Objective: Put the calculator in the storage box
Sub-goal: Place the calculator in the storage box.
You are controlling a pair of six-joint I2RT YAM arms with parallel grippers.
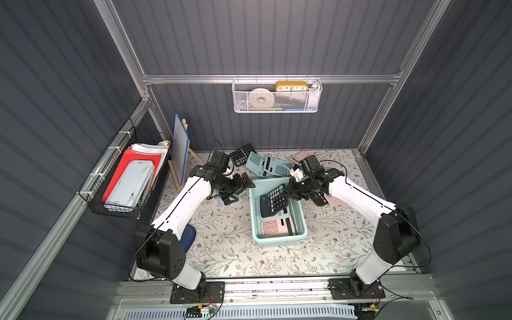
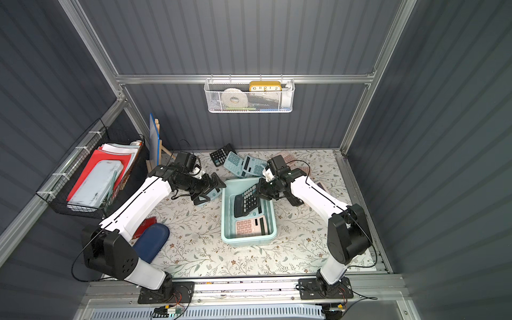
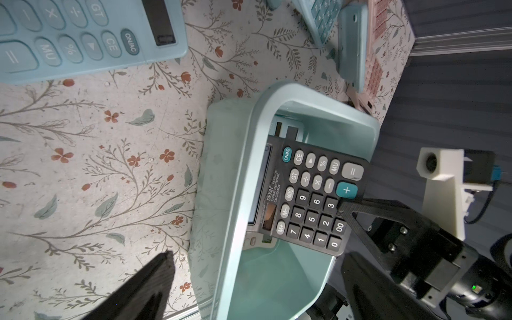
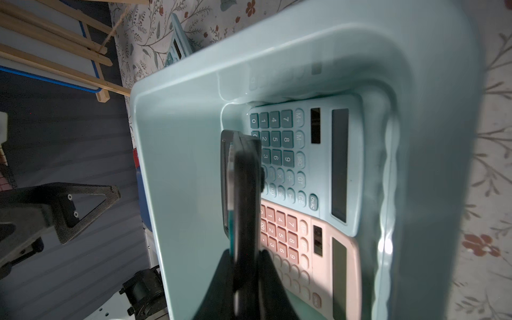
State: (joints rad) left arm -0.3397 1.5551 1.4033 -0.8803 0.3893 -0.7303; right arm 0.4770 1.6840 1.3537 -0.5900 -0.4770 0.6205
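Observation:
The pale mint-blue storage box stands mid-table. A pink calculator and a blue one lie flat inside it. My right gripper is shut on a black calculator by its keypad end. That calculator hangs tilted inside the box's far half, above the two others. The right wrist view shows the black calculator edge-on between the fingers. My left gripper stands open beside the box's far left corner, holding nothing.
Loose calculators lie at the back: a black one, blue ones and a pink one. Another blue calculator lies under my left gripper. A small easel board and a black wire basket are at the left. A white mesh basket hangs on the back wall.

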